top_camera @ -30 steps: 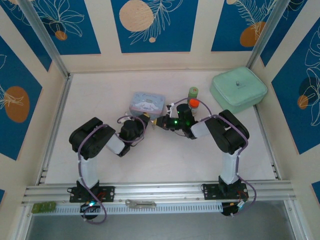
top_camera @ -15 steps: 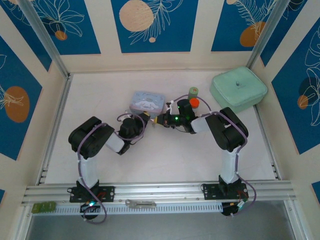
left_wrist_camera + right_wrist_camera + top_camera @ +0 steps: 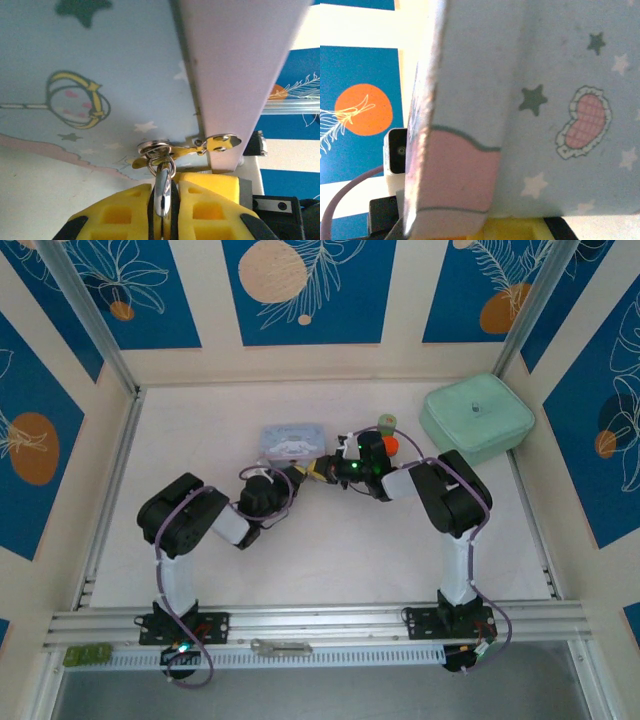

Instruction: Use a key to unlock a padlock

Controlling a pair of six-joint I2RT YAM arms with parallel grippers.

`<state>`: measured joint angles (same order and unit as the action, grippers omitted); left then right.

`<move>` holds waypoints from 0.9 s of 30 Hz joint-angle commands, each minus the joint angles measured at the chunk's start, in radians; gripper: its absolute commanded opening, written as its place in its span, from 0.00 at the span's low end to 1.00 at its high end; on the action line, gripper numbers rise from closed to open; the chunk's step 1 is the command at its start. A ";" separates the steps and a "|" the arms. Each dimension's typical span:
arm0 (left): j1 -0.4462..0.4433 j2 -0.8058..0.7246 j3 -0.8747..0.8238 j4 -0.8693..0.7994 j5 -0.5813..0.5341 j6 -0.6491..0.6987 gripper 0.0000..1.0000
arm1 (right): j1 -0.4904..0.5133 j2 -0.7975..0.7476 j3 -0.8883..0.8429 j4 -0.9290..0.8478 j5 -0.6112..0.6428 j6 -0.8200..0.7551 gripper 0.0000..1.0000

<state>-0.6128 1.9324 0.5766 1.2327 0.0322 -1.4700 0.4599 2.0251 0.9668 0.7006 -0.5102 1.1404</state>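
1. Nearest you, the left claw (image 3: 163, 200) is clamped on the padlock, its silvery shackle showing between the fingers (image 3: 162, 186). A ring (image 3: 156, 148) sits just past the fingertips at twelve o'clock.
2. At about two o'clock from the ring, a brass-yellow piece with a small silver loop touches the corner of the pale blue tin (image 3: 100, 75). I take this piece for the tin's latch, but it is too small to be sure.
3. In the top view, the right claw (image 3: 322, 469) faces the left one from three o'clock, hard up against the tin. I cannot tell whether it is open or closed.
4. Farther off at two o'clock stands the orange-capped bottle (image 3: 390, 445), apart from the work.
5. You appear to be at the step of bringing key to lock, and nothing shows the shackle sprung. Next, you need the lock held steady and the blade lined up with a keyhole that is hidden here. The tin crowds both claws, so allow for it.
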 commanded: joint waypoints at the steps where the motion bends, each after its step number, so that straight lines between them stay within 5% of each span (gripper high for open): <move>1: -0.099 -0.026 0.051 0.123 0.290 -0.014 0.00 | 0.112 -0.057 0.050 -0.036 0.026 -0.161 0.00; 15: -0.083 -0.063 0.012 -0.051 0.042 0.090 0.00 | 0.095 -0.235 -0.131 -0.094 0.123 -0.212 0.00; 27: -0.056 0.042 0.161 -0.126 -0.211 0.204 0.00 | 0.028 -0.291 -0.208 -0.138 0.041 -0.243 0.00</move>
<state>-0.6735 1.9430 0.6834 1.1069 -0.0975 -1.3190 0.4881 1.7824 0.7757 0.5705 -0.3973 0.9367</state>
